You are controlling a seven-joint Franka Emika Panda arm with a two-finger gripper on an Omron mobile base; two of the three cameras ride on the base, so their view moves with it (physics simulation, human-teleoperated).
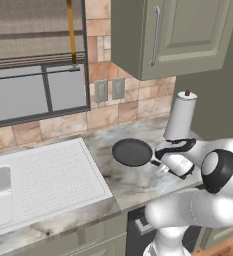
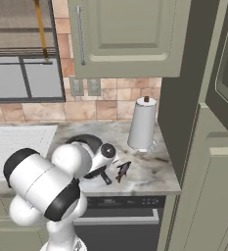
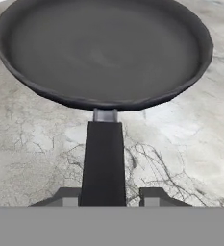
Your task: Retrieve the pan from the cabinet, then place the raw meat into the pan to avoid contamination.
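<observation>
Pan (image 3: 104, 53) sits on the counter (image 1: 128, 182), handle between my gripper (image 3: 104, 197) fingertips, small gap on the right side only; can't tell if gripping. Arm hides half the pan; fish (image 2: 123, 170) beside it.

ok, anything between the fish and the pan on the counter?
Nothing visible on the bare counter between them. The fish lies just right of the pan, beside its handle. The gripper straddles that handle.
</observation>
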